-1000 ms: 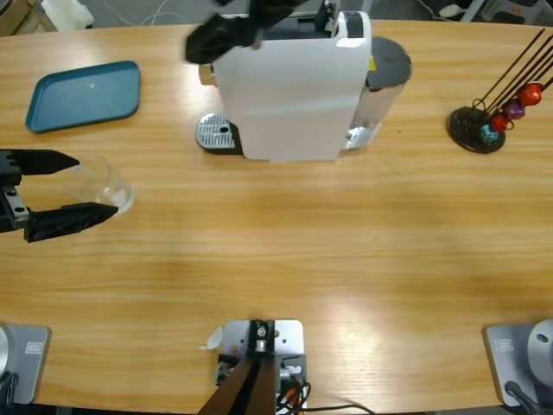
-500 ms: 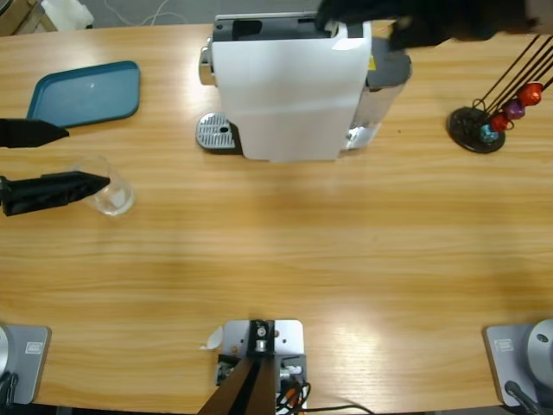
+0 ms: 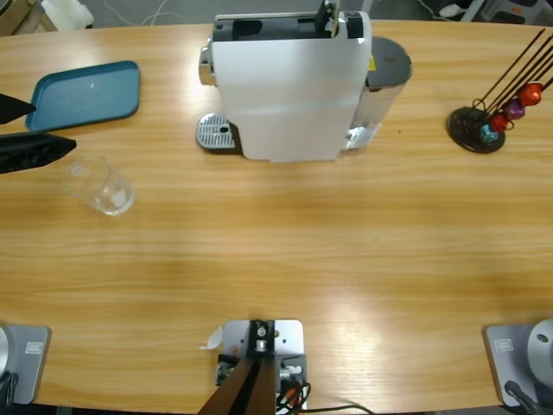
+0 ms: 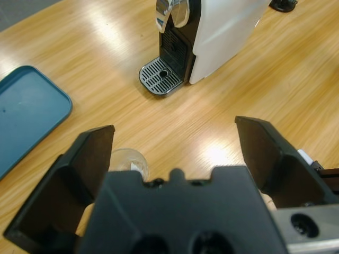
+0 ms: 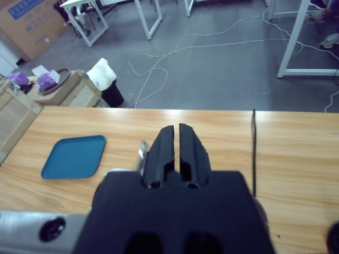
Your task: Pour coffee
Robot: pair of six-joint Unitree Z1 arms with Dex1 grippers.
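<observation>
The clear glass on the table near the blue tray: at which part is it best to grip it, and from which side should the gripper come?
Probably around its side wall. The clear glass stands upright and apart from the blue tray. The left gripper, jaws open, is beside it at the table's left end, so coming in level from there seems simplest.

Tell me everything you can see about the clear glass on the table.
The glass is small, clear and looks thin-walled, standing upright on the wooden table below the teal tray and left of the coffee machine. No liquid shows in it. Nothing touches it: the left gripper sits open at the table's left edge, apart from it.
</observation>
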